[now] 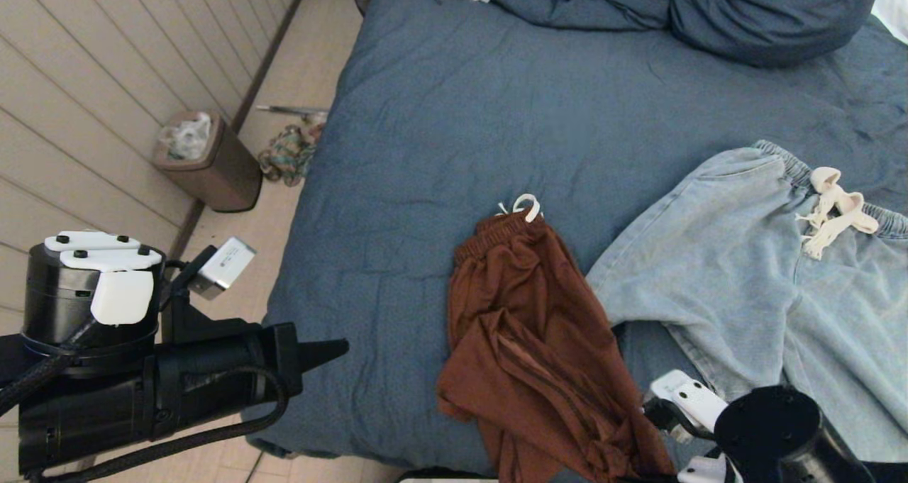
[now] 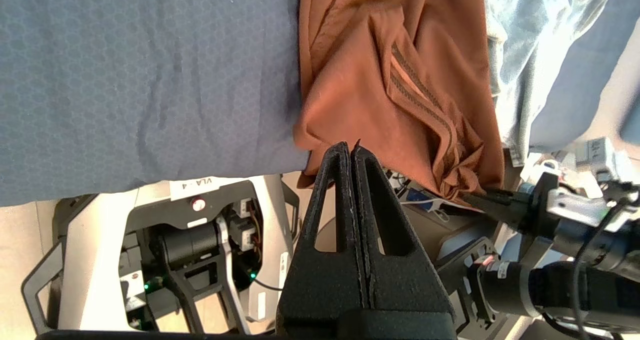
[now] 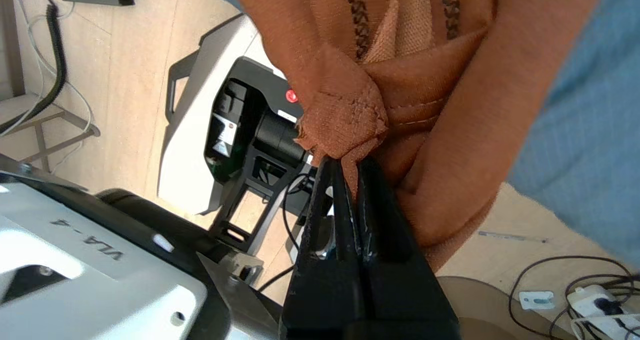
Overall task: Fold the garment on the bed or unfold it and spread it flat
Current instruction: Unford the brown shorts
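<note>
Rust-brown shorts (image 1: 539, 327) lie crumpled on the blue bed (image 1: 440, 128), waistband and white drawstring toward the far side, leg hems hanging over the near edge. My right gripper (image 3: 345, 163) is shut on a bunched hem corner of the brown shorts (image 3: 345, 115) just off the bed's near edge; its wrist (image 1: 773, 426) shows at the bottom right. My left gripper (image 2: 350, 148) is shut with nothing in it. It hovers beside the bed's near left corner (image 1: 340, 347), pointing toward the other hem of the shorts (image 2: 380, 95) without touching it.
Light-blue denim shorts (image 1: 766, 277) with a cream drawstring lie spread to the right, touching the brown ones. A bunched blue duvet (image 1: 709, 8) sits at the far end. On the floor at left are a brown bin (image 1: 213, 160) and a cloth pile (image 1: 287, 153).
</note>
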